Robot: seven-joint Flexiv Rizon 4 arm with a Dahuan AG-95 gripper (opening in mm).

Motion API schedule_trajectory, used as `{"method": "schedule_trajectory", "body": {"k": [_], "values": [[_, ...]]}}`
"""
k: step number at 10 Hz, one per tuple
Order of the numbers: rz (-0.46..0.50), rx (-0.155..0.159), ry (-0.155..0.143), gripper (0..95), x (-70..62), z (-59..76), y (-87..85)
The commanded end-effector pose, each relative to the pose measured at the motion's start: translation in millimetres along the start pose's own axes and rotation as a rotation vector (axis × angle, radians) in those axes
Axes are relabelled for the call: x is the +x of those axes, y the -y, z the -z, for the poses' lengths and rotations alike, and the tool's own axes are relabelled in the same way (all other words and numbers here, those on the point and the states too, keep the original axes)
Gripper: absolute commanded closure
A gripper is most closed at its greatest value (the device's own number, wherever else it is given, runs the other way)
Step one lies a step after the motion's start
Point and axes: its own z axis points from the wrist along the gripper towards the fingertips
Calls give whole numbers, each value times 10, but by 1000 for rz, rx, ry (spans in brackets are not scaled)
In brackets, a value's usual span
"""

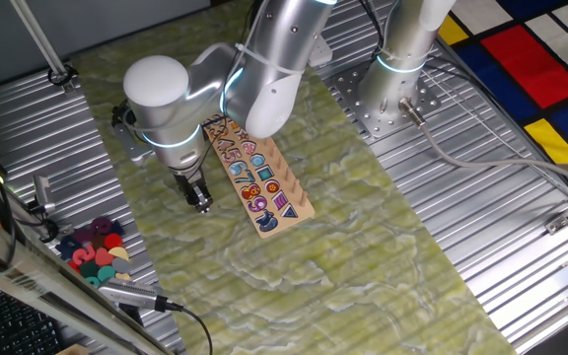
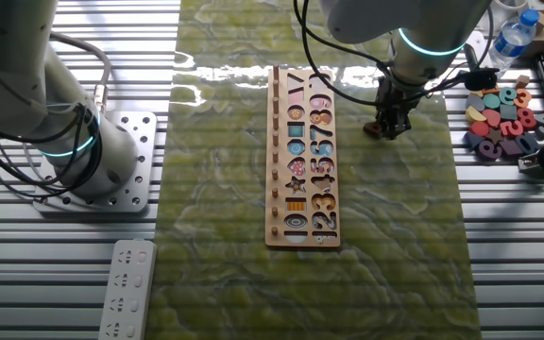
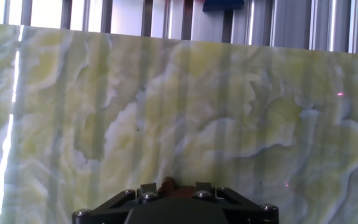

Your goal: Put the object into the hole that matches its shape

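Hand (image 3: pixel 168 186) clamped on object (image 3: pixel 168 183): tiny dark red-brown piece, mostly hidden between fingers.

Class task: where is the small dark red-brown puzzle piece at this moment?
In the hand view, the piece sits between the gripper fingers at the bottom edge, over the green mat.

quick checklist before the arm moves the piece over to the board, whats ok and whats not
1. Piece in grip: a red-brown piece shows between the fingers in the hand view; ok.
2. Gripper clear of the board: it hangs beside the board over the mat; ok.
3. Matching hole free: board cutouts too small to read; cannot tell.
4. Piece orientation in the fingers: mostly hidden; cannot tell.
5. Heap of spare pieces out of the path: it lies off the mat, on the side away from the board; ok.
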Motion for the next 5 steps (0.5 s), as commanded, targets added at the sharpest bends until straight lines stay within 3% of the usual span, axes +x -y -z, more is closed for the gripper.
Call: {"method": "schedule_trajectory", "body": {"k": [1,2,3,5], "values": [[0,0,1,950,-1,-8,1],[0,0,1,950,-1,-8,1],[6,-9,-43,950,12,543,67],[5,-7,-47,950,15,553,66]]}}
